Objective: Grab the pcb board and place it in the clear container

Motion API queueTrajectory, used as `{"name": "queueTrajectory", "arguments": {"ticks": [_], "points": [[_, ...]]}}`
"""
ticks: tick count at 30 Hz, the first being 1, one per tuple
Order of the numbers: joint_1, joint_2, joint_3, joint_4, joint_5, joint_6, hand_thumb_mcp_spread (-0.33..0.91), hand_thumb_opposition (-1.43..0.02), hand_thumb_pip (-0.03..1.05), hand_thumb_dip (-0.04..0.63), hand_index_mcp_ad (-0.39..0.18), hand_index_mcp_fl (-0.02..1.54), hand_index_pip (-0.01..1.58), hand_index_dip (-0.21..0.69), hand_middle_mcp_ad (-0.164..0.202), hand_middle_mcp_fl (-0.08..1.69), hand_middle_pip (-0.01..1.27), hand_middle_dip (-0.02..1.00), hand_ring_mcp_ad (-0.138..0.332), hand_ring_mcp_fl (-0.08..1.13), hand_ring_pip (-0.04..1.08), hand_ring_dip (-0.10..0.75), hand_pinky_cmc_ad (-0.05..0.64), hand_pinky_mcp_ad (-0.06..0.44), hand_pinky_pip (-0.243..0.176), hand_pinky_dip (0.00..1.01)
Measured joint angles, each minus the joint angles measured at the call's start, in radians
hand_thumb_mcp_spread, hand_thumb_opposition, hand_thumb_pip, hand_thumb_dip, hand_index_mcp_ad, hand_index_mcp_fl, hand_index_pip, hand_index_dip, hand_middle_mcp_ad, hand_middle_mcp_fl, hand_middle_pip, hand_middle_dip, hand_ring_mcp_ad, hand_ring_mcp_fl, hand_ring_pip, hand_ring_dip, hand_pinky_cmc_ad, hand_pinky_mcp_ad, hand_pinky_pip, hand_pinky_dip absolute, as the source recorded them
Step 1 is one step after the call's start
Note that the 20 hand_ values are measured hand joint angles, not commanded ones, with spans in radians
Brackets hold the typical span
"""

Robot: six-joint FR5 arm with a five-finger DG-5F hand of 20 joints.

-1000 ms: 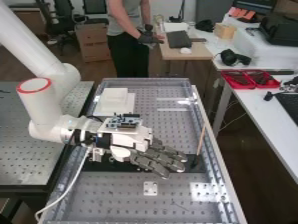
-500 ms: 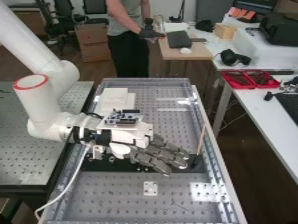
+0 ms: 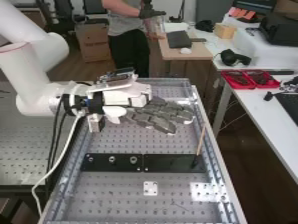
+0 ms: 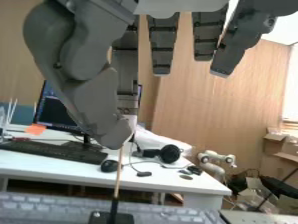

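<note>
The hand (image 3: 158, 114) is raised over the far half of the perforated bench, palm tilted down and dark fingers stretched toward the right rail. Its thumb and index finger are closed together and hold nothing, so the hand is nearly shut. An exposed circuit board (image 3: 117, 76) rides on top of the white housing behind the fingers. From the wrist camera, the hand (image 4: 163, 42) has its fingers hanging straight and apart, with the large thumb against the index finger.
A black plate (image 3: 174, 163) with round fittings lies across the bench. A thin wooden stick (image 3: 201, 139) stands in a dark base at its right end, also the stick (image 4: 118, 180) before the thumb. Red trays (image 3: 249, 79) sit on the right table.
The arm and hand have lifted, with the circuit board riding along. The black plate is now uncovered, and the white blocks have become hidden behind the hand.
</note>
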Motion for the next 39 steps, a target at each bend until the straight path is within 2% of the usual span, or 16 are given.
{"name": "queueTrajectory", "arguments": {"ticks": [7, 12, 18, 25, 31, 39], "points": [[0.09, 0.108, -0.005, -0.052, 0.007, 0.02, 0.46, -0.94, 0.71, 0.258, -0.086, 0.46, 1.5, 0.033, 0.073, 0.12, 0.15, 0.14, 0.232, 0.0, 0.1, 0.026, 0.309, 0.182, -0.093, 0.47], [0.157, 0.14, -0.005, -0.069, 0.003, 0.061, 0.46, -0.94, 0.7, 0.262, -0.086, 0.47, 1.5, 0.065, 0.073, 0.12, 0.15, 0.14, 0.229, 0.0, 0.11, 0.026, 0.309, 0.185, -0.093, 0.42], [0.228, 0.145, 0.003, -0.08, -0.009, 0.113, 0.46, -0.94, 0.67, 0.258, -0.086, 0.46, 1.5, 0.11, 0.073, 0.12, 0.15, 0.14, 0.229, 0.0, 0.1, 0.026, 0.309, 0.182, -0.093, 0.41], [0.285, 0.112, 0.012, -0.081, -0.019, 0.16, 0.46, -0.94, 0.66, 0.253, -0.087, 0.49, 1.51, 0.14, 0.072, 0.12, 0.15, 0.14, 0.232, 0.0, 0.1, 0.026, 0.309, 0.182, -0.093, 0.39], [0.337, 0.048, 0.028, -0.08, -0.013, 0.193, 0.46, -0.94, 0.66, 0.253, -0.087, 0.48, 1.5, 0.145, 0.072, 0.11, 0.15, 0.14, 0.237, 0.0, 0.11, 0.026, 0.312, 0.183, -0.089, 0.39], [0.366, -0.025, 0.063, -0.096, -0.003, 0.214, 0.46, -0.94, 0.66, 0.253, -0.086, 0.48, 1.5, 0.155, 0.075, 0.11, 0.15, 0.14, 0.234, 0.0, 0.11, 0.026, 0.309, 0.182, -0.089, 0.39]]}}
